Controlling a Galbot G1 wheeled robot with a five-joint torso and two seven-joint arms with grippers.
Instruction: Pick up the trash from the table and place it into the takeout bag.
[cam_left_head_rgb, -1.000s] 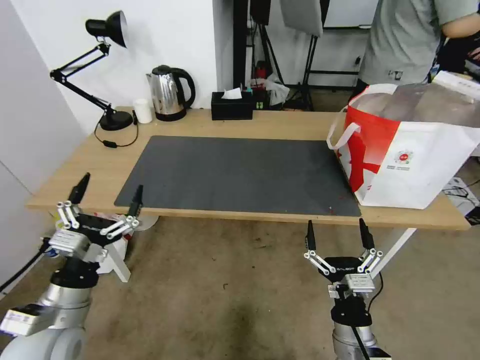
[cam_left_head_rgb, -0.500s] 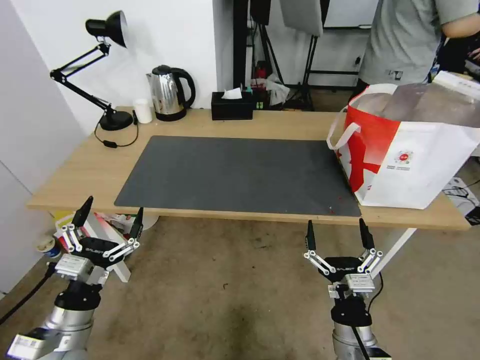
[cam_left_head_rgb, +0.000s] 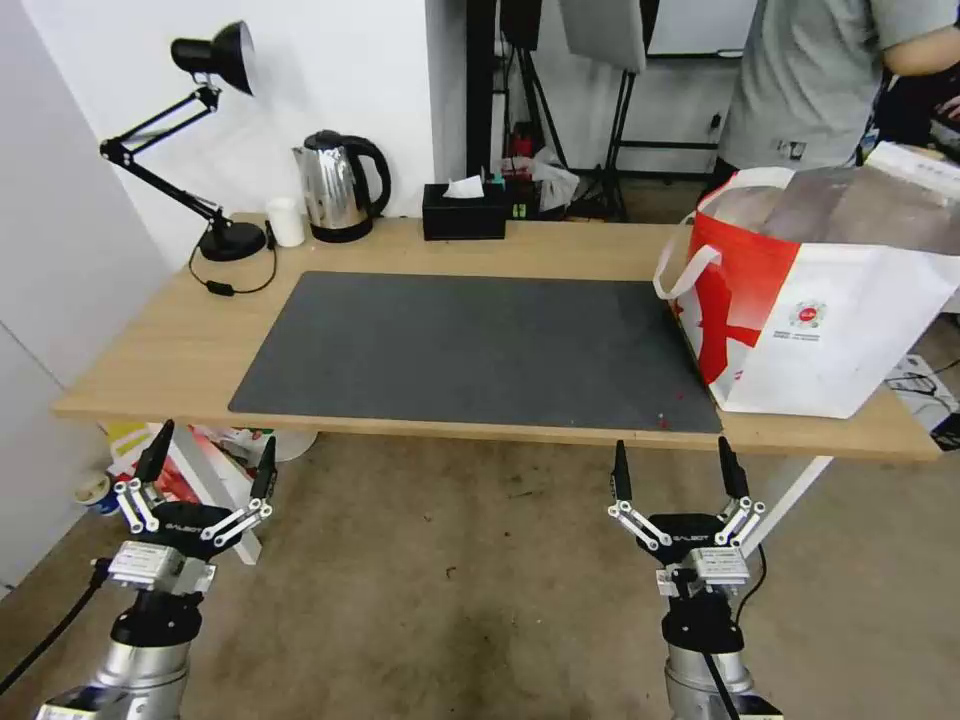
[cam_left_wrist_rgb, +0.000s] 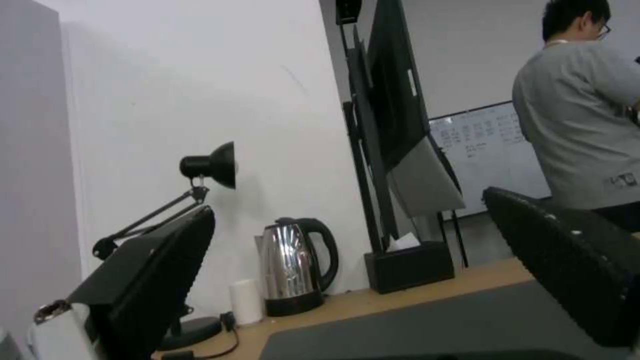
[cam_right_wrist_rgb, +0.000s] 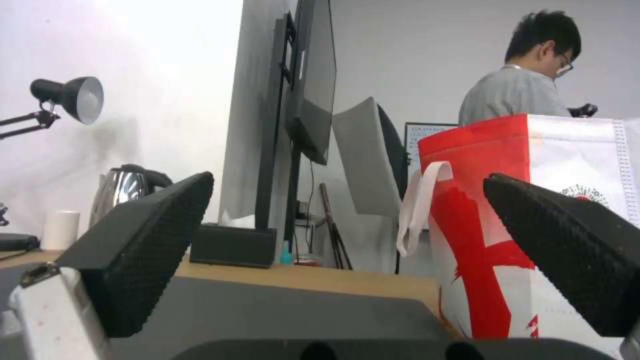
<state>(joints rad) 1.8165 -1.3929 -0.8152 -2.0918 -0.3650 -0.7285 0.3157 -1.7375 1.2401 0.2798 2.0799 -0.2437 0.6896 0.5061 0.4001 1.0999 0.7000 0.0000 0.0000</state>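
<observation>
Both arms hang below the front edge of the surface (cam_left_head_rgb: 190, 340): the left gripper (cam_left_head_rgb: 207, 471) sits out by the near left corner and the right gripper (cam_left_head_rgb: 677, 472) under the right part of the mat (cam_left_head_rgb: 470, 345), each with its fingers spread wide and holding nothing. The takeout bag (cam_left_head_rgb: 850, 320) stands upright at the right end of the surface, touching the mat's right edge, and no bowl or cup lies on the mat, so the trash seems to be inside the bag, though its contents are hidden. With nothing left to lift, the sound move is probably to keep both arms low and clear of the edge and the bag's strap (cam_left_head_rgb: 685, 272).
</observation>
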